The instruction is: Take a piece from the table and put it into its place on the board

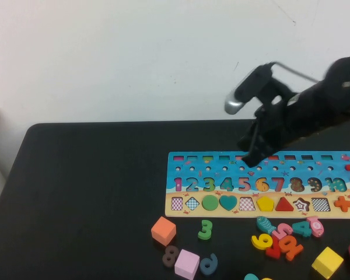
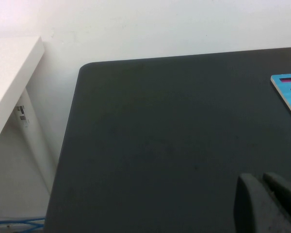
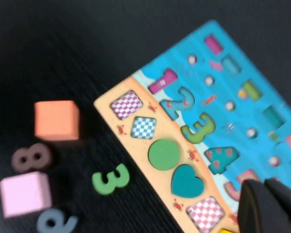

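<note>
The left pincer (image 2: 266,204) hangs parked over a bare stretch of the black tabletop (image 1: 87,186), well apart from the work, its fingers drawn together on nothing; it does not appear in the high view at all. Loose pieces wait along the near edge of the tabletop: an orange wooden cube (image 1: 163,230), a brown wooden numeral eight (image 1: 170,255), a pink wooden cube (image 1: 186,263), a green wooden numeral three (image 1: 205,229) and, further right, a jumble of coloured numerals beside a yellow wooden cube (image 1: 327,262). None of them is held. The long blue-and-tan wooden puzzle board (image 1: 262,185) lies just beyond them, its row of numeral recesses still empty and several shape recesses already filled. The right pincer (image 1: 252,153) hovers above the board's far strip, near its middle, so the task appears to sit at the picking stage; the next move would call for a reach back across the board and down onto one loose piece. The right pincer is closed, though only a dark edge of it enters its own wrist view. The board's right end is cut off, and some of the pieces at the bottom edge are cropped.
</note>
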`<move>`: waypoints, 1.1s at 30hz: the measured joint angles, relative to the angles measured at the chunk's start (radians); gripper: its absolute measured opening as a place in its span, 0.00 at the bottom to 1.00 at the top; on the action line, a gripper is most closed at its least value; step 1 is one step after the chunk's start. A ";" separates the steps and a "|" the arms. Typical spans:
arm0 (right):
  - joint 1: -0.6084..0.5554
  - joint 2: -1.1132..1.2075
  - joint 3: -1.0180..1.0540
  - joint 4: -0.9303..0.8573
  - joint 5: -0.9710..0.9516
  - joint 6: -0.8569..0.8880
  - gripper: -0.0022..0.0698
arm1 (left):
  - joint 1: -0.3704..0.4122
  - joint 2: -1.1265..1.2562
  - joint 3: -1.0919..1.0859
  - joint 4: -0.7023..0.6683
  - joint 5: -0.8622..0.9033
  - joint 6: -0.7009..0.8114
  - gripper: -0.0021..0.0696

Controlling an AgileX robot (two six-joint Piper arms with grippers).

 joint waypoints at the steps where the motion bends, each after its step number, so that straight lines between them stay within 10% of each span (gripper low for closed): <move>1: 0.004 -0.049 0.031 0.004 -0.002 -0.028 0.06 | 0.000 0.000 0.000 0.000 0.000 0.000 0.03; 18: 0.024 -0.805 0.398 0.038 0.123 -0.149 0.06 | 0.000 0.000 0.000 0.000 0.000 0.002 0.03; 33: 0.024 -1.377 0.994 -0.018 -0.590 -0.129 0.06 | 0.000 0.000 0.000 0.000 0.000 0.002 0.03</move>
